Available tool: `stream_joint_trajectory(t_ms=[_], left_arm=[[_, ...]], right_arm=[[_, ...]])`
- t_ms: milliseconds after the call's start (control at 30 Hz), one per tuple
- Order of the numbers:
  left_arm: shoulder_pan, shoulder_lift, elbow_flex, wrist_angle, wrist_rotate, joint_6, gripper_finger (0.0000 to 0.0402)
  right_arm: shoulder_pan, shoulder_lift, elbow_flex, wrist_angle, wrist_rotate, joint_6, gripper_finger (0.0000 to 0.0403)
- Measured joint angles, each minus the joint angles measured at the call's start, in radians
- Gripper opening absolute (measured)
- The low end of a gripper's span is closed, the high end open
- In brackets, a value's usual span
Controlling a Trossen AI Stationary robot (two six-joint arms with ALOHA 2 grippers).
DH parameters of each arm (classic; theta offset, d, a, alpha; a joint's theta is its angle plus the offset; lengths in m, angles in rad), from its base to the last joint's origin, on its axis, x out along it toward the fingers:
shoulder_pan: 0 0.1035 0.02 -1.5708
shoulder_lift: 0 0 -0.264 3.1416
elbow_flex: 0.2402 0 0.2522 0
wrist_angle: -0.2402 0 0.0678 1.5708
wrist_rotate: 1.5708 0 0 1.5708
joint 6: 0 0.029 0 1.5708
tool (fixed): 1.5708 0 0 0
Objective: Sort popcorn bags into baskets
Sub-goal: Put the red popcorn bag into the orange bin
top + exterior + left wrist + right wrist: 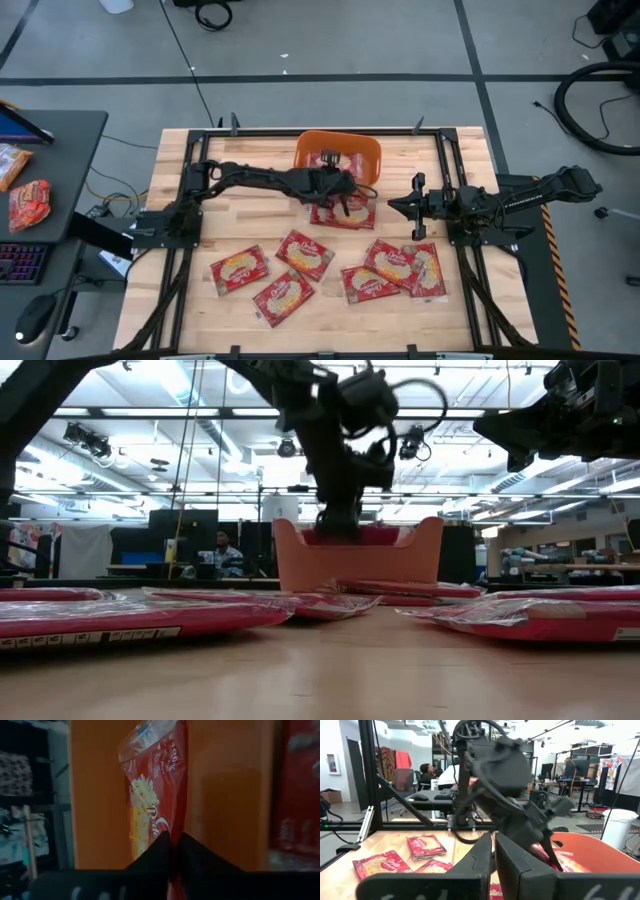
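Wooden desk (200, 300), loose popcorn bags (305, 254) scattered. Left gripper (173, 841) over the orange tub (366, 150), jaws clamped on one popcorn bag (155, 790). Right gripper (394, 205) waits beside tub, jaws closed, empty.

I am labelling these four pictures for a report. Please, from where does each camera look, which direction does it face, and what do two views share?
High view: above the table, facing straight down; both arms show, left gripper at the orange tub, right gripper beside it.
Low view: at table-top height, facing level across popcorn bags to the tub; arms enter from above.
Left wrist view: facing into the tub; its fingers pinch a held bag.
Right wrist view: facing the left arm.
Shared: the tub appears in all.
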Motion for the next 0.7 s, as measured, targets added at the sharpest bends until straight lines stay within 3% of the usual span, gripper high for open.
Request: stream_joint_trajectory(t_ms=[133, 300, 467, 700], left_arm=[[0.017, -0.001, 0.0, -0.017, 0.02, -0.074, 0.0108], [-0.057, -0.002, 0.029, -0.047, 0.051, -0.091, 0.0172], [-0.163, -0.002, 0.031, -0.042, 0.061, -0.102, 0.0181], [-0.256, 0.011, 0.033, 0.01, 0.076, -0.382, 0.0176]], right_arm=[[0.0, 0.0, 0.0, 0.0, 0.001, -0.004, 0.0027], [0.0, 0.0, 0.0, 0.0, 0.001, -0.007, 0.0027], [0.0, 0.0, 0.0, 0.0, 0.001, -0.005, 0.0027], [0.0, 0.0, 0.0, 0.005, 0.001, -0.005, 0.0027]])
